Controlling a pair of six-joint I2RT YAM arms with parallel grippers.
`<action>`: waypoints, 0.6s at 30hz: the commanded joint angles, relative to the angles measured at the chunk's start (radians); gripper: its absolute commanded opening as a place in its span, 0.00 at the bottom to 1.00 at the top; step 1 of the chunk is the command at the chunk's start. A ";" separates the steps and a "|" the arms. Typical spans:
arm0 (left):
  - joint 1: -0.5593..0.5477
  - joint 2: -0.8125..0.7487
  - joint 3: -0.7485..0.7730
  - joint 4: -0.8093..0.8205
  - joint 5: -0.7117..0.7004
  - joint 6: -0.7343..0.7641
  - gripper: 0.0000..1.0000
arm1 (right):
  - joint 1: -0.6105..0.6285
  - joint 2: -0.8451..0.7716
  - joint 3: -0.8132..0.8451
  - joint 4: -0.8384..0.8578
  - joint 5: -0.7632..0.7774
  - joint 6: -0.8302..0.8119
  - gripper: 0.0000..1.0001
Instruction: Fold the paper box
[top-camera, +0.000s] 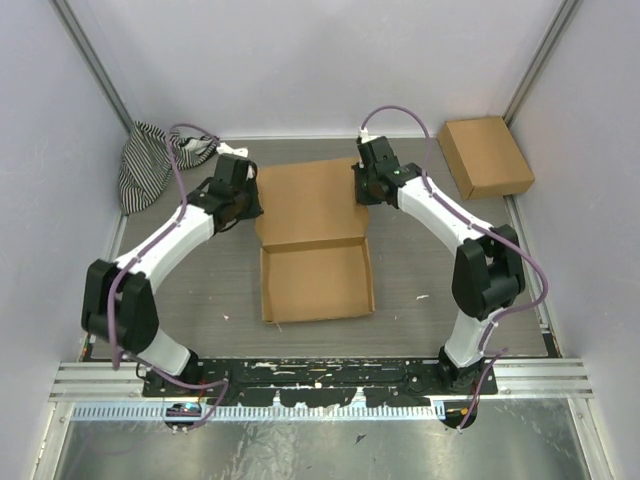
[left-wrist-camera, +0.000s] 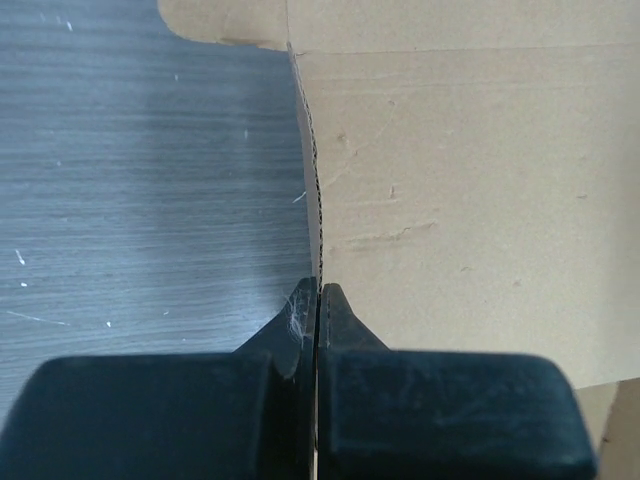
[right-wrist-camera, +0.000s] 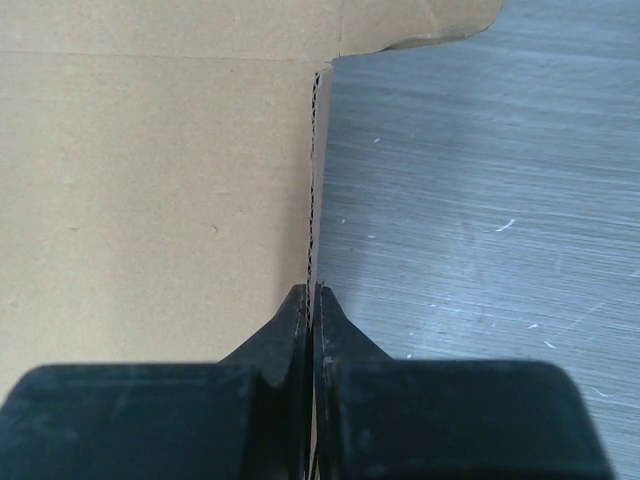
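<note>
**Both grippers pinch the box's flat rear panel**

The paper box (top-camera: 315, 240) lies mid-table (top-camera: 420, 280). Its near half is a shallow tray with raised walls, and its far half is a flat panel. The left gripper (left-wrist-camera: 318, 290) has its fingers closed on that panel's left edge, with the corrugated rim caught between the tips. The right gripper (right-wrist-camera: 311, 292) clamps the opposite edge the same way. Further back, a striped cloth (top-camera: 145, 165) sits in the far left corner and a smaller cardboard box (top-camera: 487, 156) in the far right.
</note>
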 joint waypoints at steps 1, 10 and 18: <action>-0.027 -0.143 -0.111 0.257 -0.028 0.011 0.00 | 0.062 -0.123 -0.090 0.211 0.149 -0.016 0.05; -0.060 -0.439 -0.583 0.948 -0.014 0.181 0.00 | 0.056 -0.187 -0.148 0.254 0.117 -0.050 0.48; -0.061 -0.468 -0.759 1.287 0.047 0.232 0.00 | 0.043 -0.235 -0.117 0.155 0.070 -0.090 0.48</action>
